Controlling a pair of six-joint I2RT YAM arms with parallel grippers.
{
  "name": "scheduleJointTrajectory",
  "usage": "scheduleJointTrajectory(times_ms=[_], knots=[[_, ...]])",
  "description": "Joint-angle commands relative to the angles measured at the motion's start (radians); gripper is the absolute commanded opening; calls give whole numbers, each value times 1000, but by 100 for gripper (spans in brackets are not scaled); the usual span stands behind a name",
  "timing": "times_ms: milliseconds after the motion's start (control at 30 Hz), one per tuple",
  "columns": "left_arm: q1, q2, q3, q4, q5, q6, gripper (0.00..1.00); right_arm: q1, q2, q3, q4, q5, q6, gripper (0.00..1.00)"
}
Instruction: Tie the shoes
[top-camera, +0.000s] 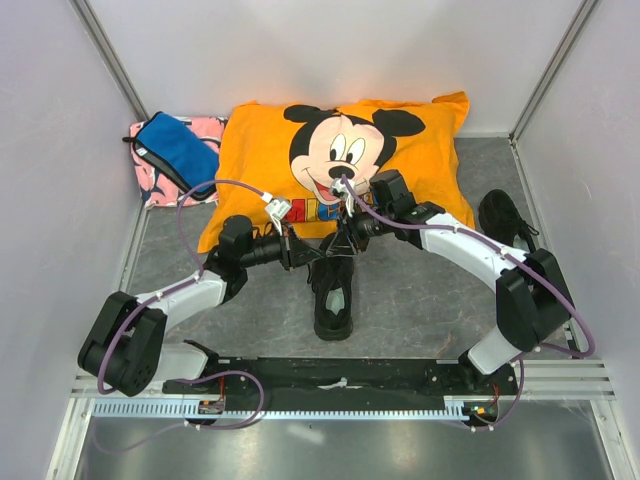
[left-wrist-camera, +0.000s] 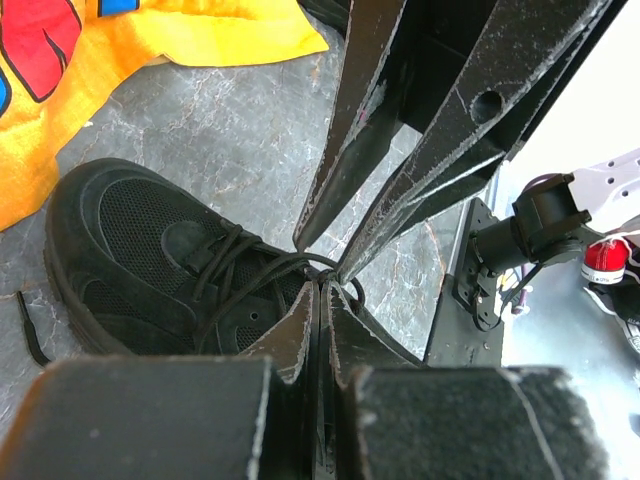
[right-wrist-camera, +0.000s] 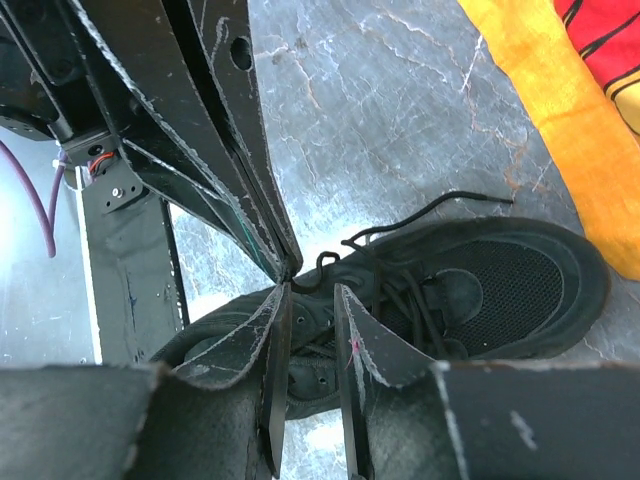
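Observation:
One black shoe (top-camera: 333, 295) lies mid-table, toe toward the pillow; it also shows in the left wrist view (left-wrist-camera: 130, 240) and the right wrist view (right-wrist-camera: 500, 280). The second black shoe (top-camera: 505, 222) lies at the far right, beside the right arm. My left gripper (top-camera: 302, 252) (left-wrist-camera: 325, 285) is shut, pinching a black lace at its tips above the shoe's tongue. My right gripper (top-camera: 340, 240) (right-wrist-camera: 312, 292) faces it tip to tip, jaws a little apart, with a small lace loop (right-wrist-camera: 330, 262) just beyond the tips. One loose lace end (right-wrist-camera: 470, 200) trails on the floor.
A large orange Mickey Mouse pillow (top-camera: 270, 150) lies just behind the grippers. A blue pouch (top-camera: 175, 150) rests on a pink cloth (top-camera: 150, 195) at the back left. White walls close in both sides. A black rail (top-camera: 340, 375) runs along the near edge.

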Motion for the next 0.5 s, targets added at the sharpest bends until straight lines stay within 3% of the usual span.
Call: scheduleJointTrajectory(times_ms=[0,467], knots=[[5,7,38,54,19,-14,2,1,-2,0,56,-37,5,31],[5,9,37,49,19,-2,2,-5,-13,18,26,-83,-17,36]])
